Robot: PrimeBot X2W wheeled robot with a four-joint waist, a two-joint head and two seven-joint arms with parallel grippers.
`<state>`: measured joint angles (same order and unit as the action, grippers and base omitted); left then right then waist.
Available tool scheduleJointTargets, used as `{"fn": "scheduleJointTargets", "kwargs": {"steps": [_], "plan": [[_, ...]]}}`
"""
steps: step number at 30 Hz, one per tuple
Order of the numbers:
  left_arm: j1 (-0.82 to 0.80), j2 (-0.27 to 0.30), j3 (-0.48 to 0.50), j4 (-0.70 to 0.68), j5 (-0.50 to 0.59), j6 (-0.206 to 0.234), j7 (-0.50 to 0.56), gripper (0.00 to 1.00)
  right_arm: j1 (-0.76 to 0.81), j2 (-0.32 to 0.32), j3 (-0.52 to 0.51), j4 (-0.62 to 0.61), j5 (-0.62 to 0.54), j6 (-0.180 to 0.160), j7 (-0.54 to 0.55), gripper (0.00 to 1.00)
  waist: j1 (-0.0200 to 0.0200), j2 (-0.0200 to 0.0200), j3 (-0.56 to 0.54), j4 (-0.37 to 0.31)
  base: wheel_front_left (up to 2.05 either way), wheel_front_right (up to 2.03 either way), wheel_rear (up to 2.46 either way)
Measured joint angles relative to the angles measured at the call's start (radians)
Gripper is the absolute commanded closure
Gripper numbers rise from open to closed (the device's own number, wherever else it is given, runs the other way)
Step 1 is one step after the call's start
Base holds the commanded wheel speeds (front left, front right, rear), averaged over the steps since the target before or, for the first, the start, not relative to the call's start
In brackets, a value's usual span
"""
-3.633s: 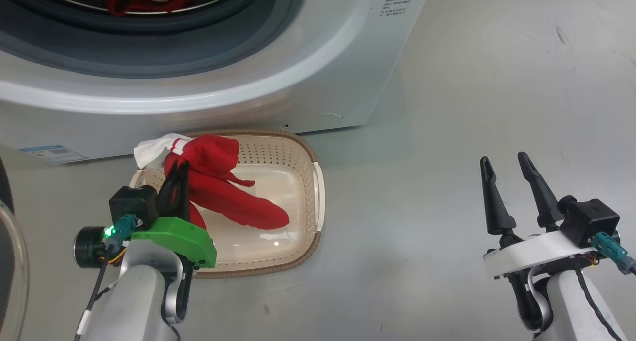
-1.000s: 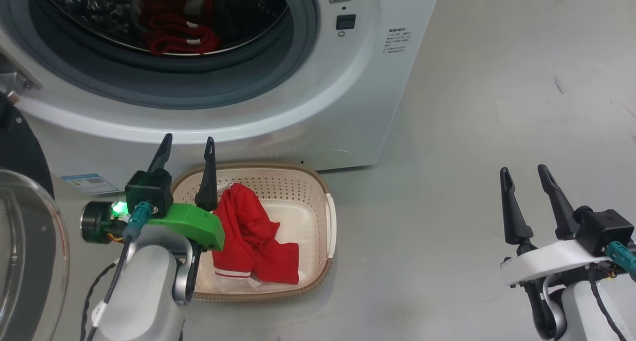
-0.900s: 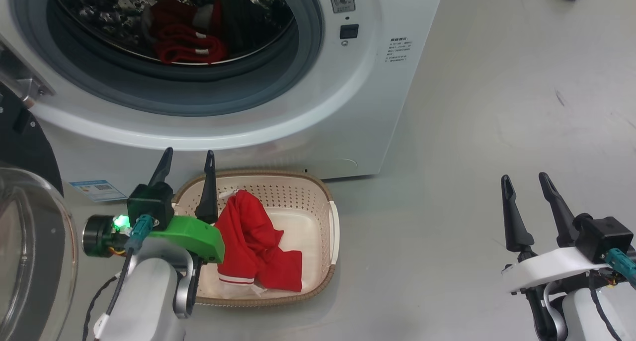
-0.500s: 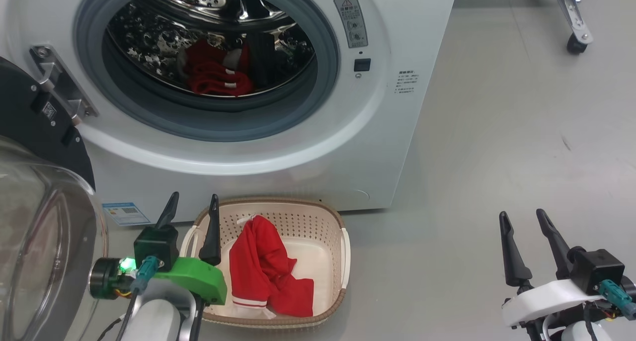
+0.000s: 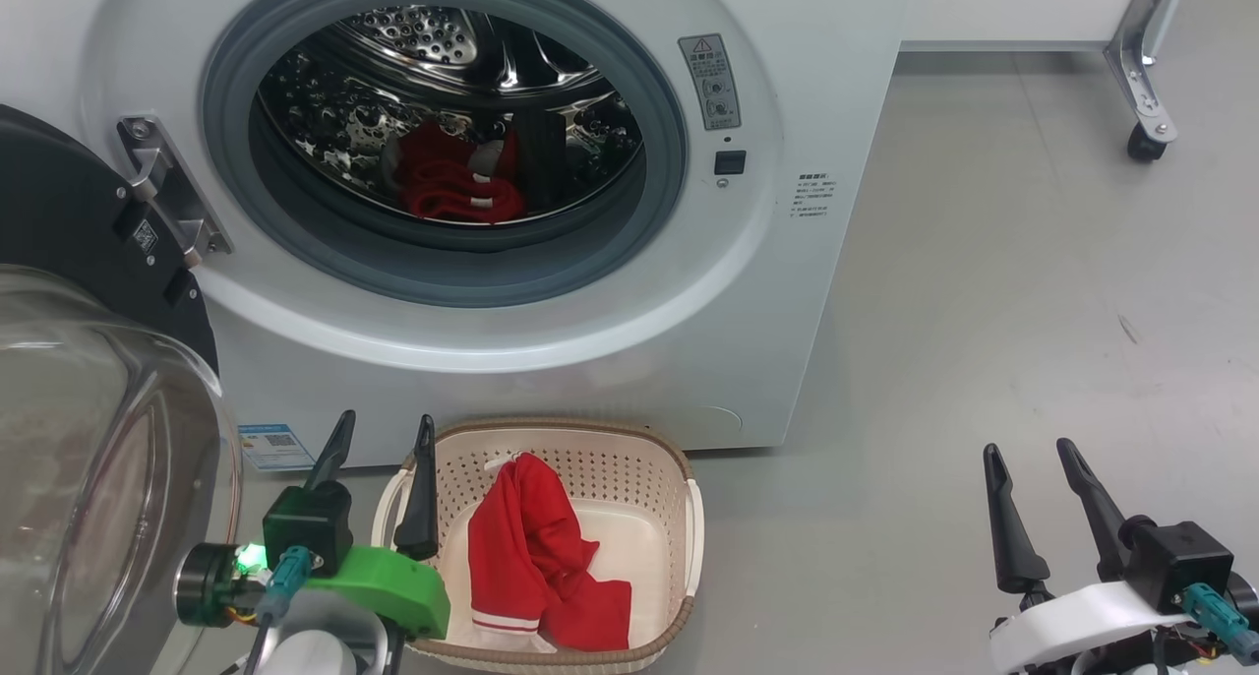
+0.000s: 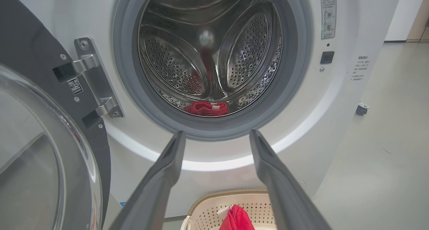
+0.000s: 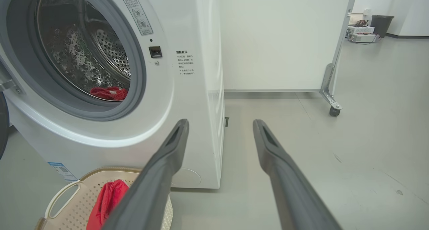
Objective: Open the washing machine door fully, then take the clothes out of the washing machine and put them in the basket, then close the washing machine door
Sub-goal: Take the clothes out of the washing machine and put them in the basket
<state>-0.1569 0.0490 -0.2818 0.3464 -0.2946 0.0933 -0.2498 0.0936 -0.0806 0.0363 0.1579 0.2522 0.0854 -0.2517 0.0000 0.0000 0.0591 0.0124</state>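
Observation:
The white washing machine stands with its door swung wide to the left, glass bowl toward me. A bunched piece of red clothes with white trim lies in the steel drum, also visible from the left wrist. More red clothes lie inside the cream basket on the floor before the washer. My left gripper is open and empty at the basket's left rim, pointing at the drum. My right gripper is open and empty over bare floor to the right.
Grey floor stretches right of the washer. A white panel on a metal leg with a caster stands behind at the right. A dark bin and small boxes sit far off at the right.
The head camera has tilted up, so more of the drum shows. Since the earliest frame my left gripper has let go of the red clothes, which now lie in the basket, and has risen.

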Motion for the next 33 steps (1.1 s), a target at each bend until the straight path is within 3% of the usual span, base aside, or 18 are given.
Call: {"fn": "scheduleJointTargets", "kwargs": {"steps": [33], "plan": [[0.056, 0.003, 0.018, -0.109, 0.015, 0.016, 0.082, 0.0, 0.019, 0.001, 0.009, -0.094, -0.001, -0.009, 0.026, 0.0, 0.0, 0.0, 0.047, -0.012, 0.0, 0.0, 0.0]]}}
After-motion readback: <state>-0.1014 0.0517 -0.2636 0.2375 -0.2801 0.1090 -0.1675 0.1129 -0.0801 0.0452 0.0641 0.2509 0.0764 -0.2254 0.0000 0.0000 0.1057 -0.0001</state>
